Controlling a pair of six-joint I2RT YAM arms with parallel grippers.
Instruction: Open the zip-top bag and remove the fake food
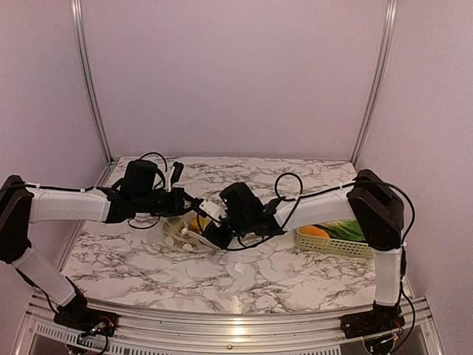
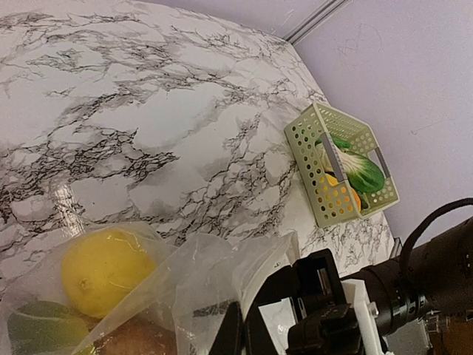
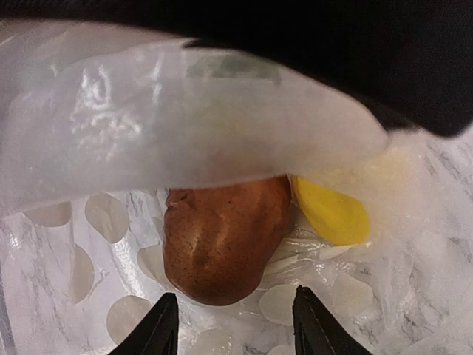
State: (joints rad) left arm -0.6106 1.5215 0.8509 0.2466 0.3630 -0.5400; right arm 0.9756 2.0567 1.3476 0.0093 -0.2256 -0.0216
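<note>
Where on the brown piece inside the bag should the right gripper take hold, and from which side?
I would grip the brown piece across its rounded near end, coming straight in through the open mouth of the zip-top bag. That end points at the open right gripper, whose fingers stand to either side.

Dotted clear bag [image 1: 183, 237] mid-table, open; brown + yellow food [image 3: 222, 244] inside.

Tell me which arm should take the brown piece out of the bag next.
Right. The right end effector is open and faces into the mouth of the zip-top bag, with the brown piece just beyond it. The left end effector is at the bag's rim, apparently holding it up.
</note>
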